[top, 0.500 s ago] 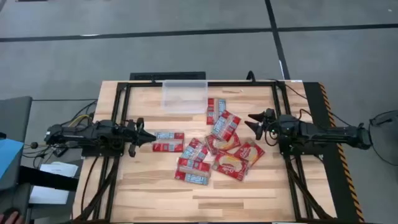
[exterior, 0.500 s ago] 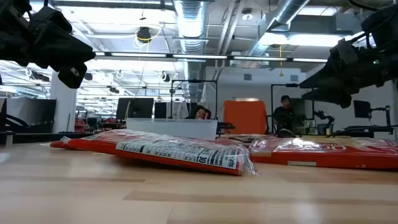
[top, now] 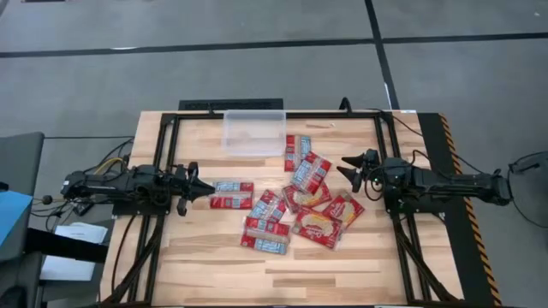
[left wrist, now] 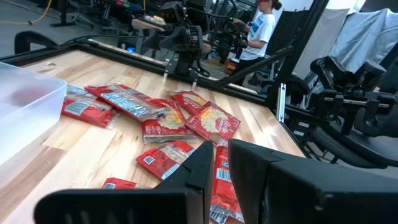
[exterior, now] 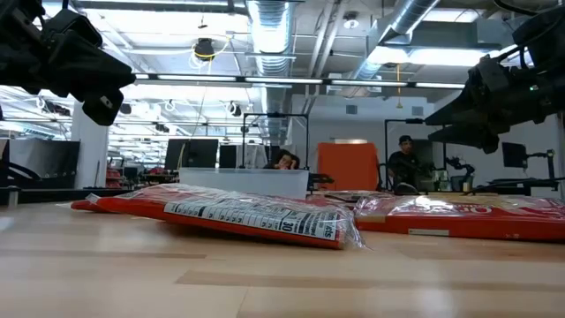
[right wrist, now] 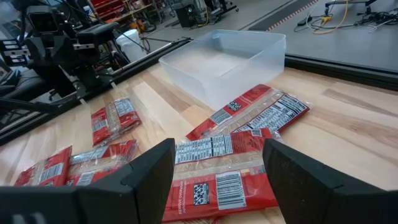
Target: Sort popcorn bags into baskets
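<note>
We see about eight flat red popcorn bags [top: 287, 205] scattered loosely across the middle of the pale wooden surface [top: 342, 265], while the clear, colourless rectangular plastic tub [top: 253, 130] sits at the far edge with one narrow packet just beside its right corner. Our left gripper [top: 202, 191] hovers above the surface just left of the two leftmost narrow packets [top: 232, 195], its jaws nearly closed on nothing. Our right gripper [top: 347, 168] hangs at the right edge of the pile with its jaws spread wide and empty, apart from the packets.
</note>
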`<state>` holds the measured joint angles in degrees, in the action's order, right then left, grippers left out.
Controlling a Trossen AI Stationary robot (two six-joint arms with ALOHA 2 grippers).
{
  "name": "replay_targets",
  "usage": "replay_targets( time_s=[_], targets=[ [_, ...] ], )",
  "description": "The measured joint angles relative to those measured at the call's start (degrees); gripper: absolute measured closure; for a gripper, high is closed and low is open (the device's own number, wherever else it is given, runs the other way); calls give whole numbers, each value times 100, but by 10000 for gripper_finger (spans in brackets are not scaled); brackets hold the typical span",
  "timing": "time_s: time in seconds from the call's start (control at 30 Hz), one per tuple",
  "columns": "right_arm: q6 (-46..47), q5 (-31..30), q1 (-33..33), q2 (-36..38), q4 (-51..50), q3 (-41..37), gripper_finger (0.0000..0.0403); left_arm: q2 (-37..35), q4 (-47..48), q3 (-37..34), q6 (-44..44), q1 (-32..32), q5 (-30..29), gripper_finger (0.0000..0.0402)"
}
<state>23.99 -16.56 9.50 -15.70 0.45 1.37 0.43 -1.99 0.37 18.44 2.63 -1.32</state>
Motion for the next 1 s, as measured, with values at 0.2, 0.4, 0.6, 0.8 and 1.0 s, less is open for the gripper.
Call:
replay_targets(
  time_s=[0.2, 0.4, 0.6, 0.8, 1.0],
  targets=[
    [-2, 0, 0, -2, 0, 1, 133, 0, 1, -1, 0, 0, 0, 362],
    [-2, 0, 0, 0, 2, 0, 133, 0, -1, 1, 0, 1, 0, 362],
    [-2, 0, 0, -2, 0, 0, 133, 0, 1, 0, 0, 0, 0, 362],
    [-2, 0, 0, -2, 1, 0, 133, 0, -5, -1, 21, 2, -2, 362],
    [-2, 0, 0, -2, 2, 0, 133, 2, -118, -1, 250, 1, -509, 362]
  ],
)
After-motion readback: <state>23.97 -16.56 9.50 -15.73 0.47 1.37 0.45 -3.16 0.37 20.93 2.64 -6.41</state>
